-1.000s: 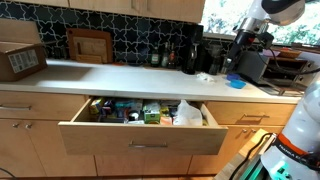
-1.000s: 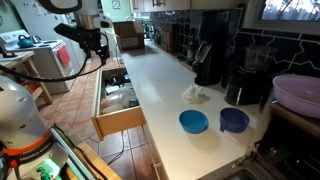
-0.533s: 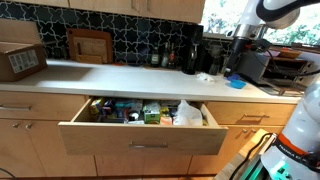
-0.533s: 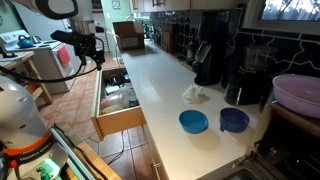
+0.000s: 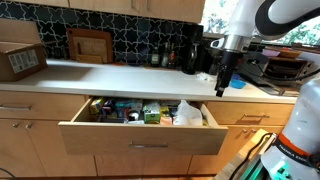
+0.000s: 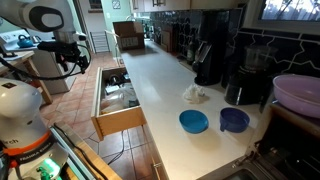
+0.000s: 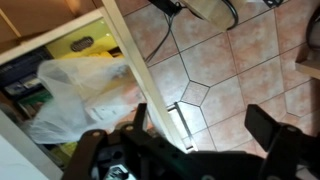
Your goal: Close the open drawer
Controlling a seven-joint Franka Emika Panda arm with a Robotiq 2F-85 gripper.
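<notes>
The drawer (image 5: 145, 137) is wide, of light wood, and stands pulled out under the counter, full of clutter with a white plastic bag (image 5: 187, 113). In another exterior view its front (image 6: 120, 122) juts into the aisle. My gripper (image 5: 222, 85) hangs to the right of the drawer, above counter height, and in an exterior view (image 6: 75, 62) it is out over the tiled floor, by the drawer's front. In the wrist view my gripper (image 7: 200, 125) is open and empty above the drawer front (image 7: 128, 55) and its metal bar handle (image 7: 180, 125).
On the counter are a cardboard box (image 5: 20, 60), coffee machines (image 5: 250, 62), two blue bowls (image 6: 193, 121), a white cloth (image 6: 195, 94) and a purple bowl (image 6: 296, 95). Narrower drawers (image 5: 28, 108) flank the open one. The robot base (image 6: 20, 110) stands in the aisle.
My gripper has come down and moved out from the counter over the floor, closer to the level of the drawer. The drawer has not moved.
</notes>
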